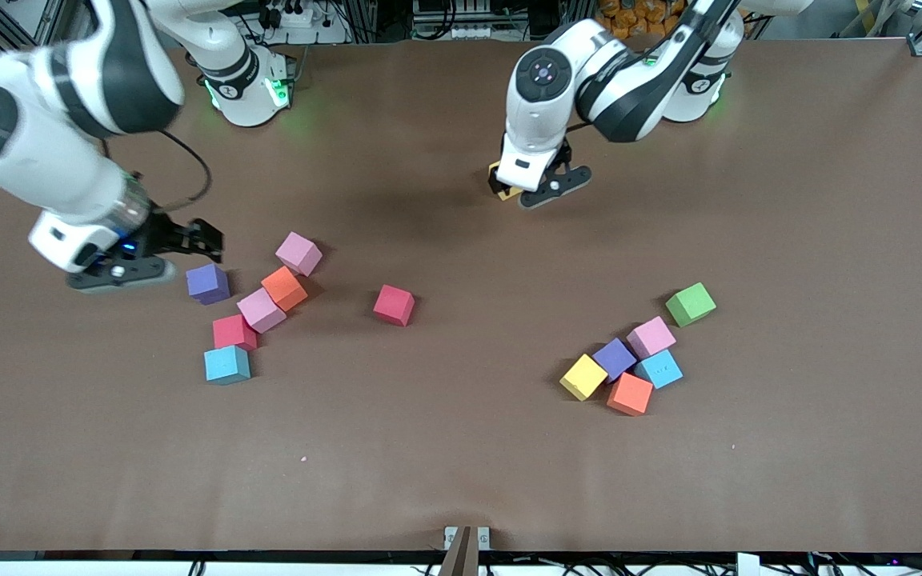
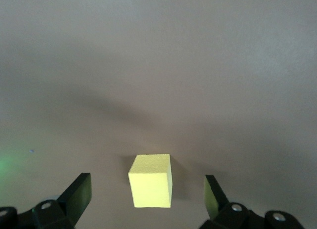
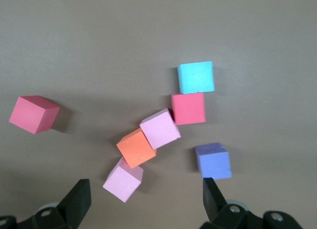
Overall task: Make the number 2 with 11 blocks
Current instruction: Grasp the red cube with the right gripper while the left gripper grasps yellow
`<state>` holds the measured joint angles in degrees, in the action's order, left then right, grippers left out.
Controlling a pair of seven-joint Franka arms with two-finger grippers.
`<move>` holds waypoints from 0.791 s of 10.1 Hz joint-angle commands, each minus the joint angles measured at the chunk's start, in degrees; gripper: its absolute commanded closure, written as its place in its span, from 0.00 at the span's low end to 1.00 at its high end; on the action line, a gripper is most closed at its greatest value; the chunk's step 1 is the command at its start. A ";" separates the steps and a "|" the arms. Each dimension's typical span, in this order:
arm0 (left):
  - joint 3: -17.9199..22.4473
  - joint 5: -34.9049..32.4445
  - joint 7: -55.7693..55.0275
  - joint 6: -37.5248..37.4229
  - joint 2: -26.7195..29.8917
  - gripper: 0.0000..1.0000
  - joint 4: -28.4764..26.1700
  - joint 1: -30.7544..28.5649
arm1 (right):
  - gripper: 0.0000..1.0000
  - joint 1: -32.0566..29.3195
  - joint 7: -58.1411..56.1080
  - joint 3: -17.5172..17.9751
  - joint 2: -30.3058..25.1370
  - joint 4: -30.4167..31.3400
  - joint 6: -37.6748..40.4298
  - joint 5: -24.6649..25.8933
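Note:
My left gripper hangs open well above a yellow block on the table's middle, near the arms' bases; its fingers are apart from it. My right gripper is open above a purple block, beside a loose cluster of pink, orange, pink, red and light blue blocks. In the right wrist view the purple block lies by one finger. A lone red block sits mid-table. The number 2 is out of view.
Toward the left arm's end lies a second cluster: pink, purple, light blue, yellow and orange cubes, with a green cube just beside them. The brown table is bare nearer the camera.

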<state>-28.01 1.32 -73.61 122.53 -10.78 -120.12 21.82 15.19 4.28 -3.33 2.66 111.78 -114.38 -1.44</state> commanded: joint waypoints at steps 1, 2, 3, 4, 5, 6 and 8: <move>0.06 0.26 -2.59 7.52 -0.56 0.00 -5.63 1.98 | 0.00 5.36 11.74 -0.28 3.73 0.11 -4.07 -1.55; 0.06 0.26 -2.76 8.94 -0.64 0.00 -7.22 2.86 | 0.00 5.99 14.58 -0.19 6.28 0.11 -6.62 -2.68; -0.20 0.26 -3.11 9.83 -0.73 0.00 -8.72 3.83 | 0.00 8.17 16.70 -0.27 8.39 0.11 -10.21 -3.56; -0.64 0.26 -3.12 11.14 -0.91 0.00 -10.04 4.62 | 0.00 9.41 21.16 -0.19 10.33 0.02 -12.59 -4.36; -1.25 0.26 -3.12 12.81 -1.87 0.00 -10.75 4.89 | 0.00 12.03 23.82 -0.27 12.26 0.11 -15.84 -4.36; -1.35 0.26 -3.99 13.78 -2.92 0.00 -10.93 4.98 | 0.00 13.10 24.54 -0.28 14.45 -0.15 -18.31 -4.45; -1.35 0.26 -6.01 15.63 -4.68 0.00 -11.02 6.29 | 0.00 15.30 29.26 -0.28 18.85 -0.42 -23.84 -4.45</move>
<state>-29.13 1.32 -77.70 136.28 -14.16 -130.91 27.14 29.13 30.46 -3.14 18.37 112.43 -135.53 -4.59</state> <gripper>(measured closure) 0.000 0.000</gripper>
